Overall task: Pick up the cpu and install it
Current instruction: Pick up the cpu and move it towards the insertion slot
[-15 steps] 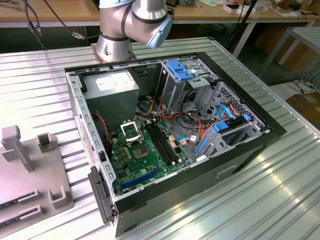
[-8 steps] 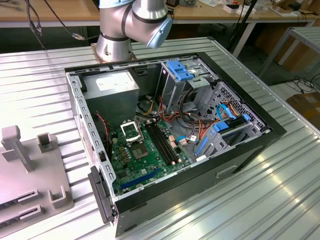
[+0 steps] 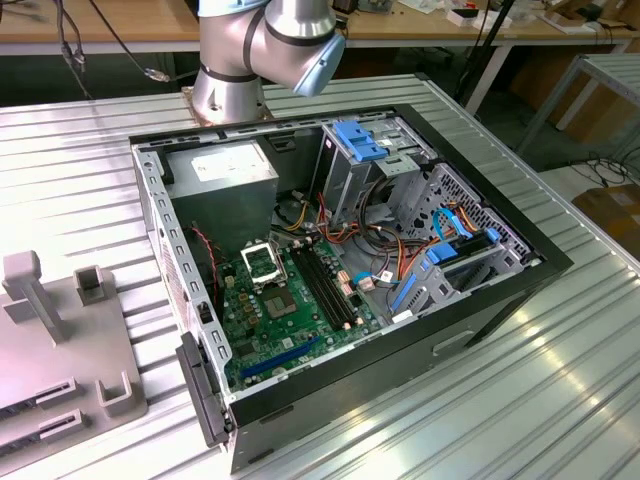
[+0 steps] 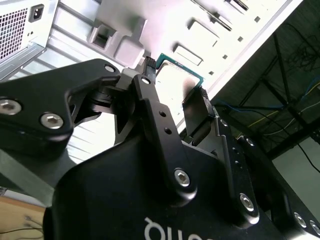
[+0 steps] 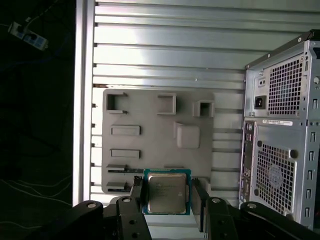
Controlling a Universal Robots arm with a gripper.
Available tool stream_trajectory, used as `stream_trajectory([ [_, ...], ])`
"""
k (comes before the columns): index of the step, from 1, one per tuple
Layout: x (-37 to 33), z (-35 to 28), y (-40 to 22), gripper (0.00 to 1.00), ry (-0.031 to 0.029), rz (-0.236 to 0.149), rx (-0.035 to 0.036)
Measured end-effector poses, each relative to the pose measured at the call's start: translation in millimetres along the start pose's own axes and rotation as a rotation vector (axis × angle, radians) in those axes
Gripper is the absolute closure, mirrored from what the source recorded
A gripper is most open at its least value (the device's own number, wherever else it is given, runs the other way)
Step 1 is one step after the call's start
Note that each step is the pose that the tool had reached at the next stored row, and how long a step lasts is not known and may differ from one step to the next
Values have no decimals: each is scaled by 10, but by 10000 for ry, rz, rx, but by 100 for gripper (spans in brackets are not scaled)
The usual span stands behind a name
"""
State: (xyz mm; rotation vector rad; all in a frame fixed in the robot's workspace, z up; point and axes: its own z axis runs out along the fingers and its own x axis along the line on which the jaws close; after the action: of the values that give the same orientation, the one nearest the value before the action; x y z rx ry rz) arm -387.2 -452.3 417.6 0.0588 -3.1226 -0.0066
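First wrist view | pincer (image 5: 167, 186) clamped on cpu (image 5: 166, 196) by opposite edges | silvery face toward camera | grey tray (image 5: 150, 115) behind

The computer case (image 3: 500, 290) lies on the table (image 3: 560, 400), with the arm's base (image 3: 230, 90) behind it and the fixture plate (image 3: 30, 370) to the exterior view's left. Inside, the socket (image 3: 262, 262) sits on the motherboard (image 3: 290, 320), the power supply (image 3: 222, 175) is in the far left corner, and the drive cage (image 3: 440, 230) is to the right. In the first wrist view the cpu (image 5: 166, 193) sits clamped between the fingers of the gripper (image 5: 167, 196), over the plate's edge.
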Motion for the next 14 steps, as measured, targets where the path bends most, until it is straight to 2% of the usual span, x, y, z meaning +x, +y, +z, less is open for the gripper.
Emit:
stream_trajectory([
  [14,-135,-3,-6,52,0,0,-15],
])
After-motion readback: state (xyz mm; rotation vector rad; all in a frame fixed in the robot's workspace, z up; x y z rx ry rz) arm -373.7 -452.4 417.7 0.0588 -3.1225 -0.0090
